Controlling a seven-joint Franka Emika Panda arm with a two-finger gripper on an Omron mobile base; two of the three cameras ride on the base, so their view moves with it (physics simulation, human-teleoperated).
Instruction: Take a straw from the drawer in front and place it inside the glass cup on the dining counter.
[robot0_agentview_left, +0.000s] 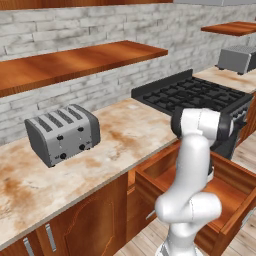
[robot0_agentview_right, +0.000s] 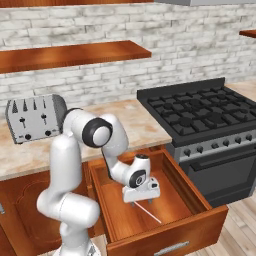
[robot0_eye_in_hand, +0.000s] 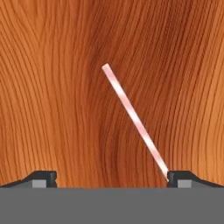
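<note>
At the left of the right base view, a silver toaster (robot0_agentview_right: 35, 118) sits on the marble worktop (robot0_agentview_right: 135, 122) below a brick wall. In the lower middle, the white arm bends down into the pulled-out wooden drawer (robot0_agentview_right: 165, 235). Its gripper (robot0_agentview_right: 142, 199) hangs just above the drawer floor, over the straw (robot0_agentview_right: 149, 211), a thin pale stick lying slantwise on the wood. To the right stands a black stove (robot0_agentview_right: 205, 125). In the hand view, the fingers (robot0_eye_in_hand: 43, 177) stand wide apart, holding nothing, and the straw's lower end reaches the right-hand fingertip.
</note>
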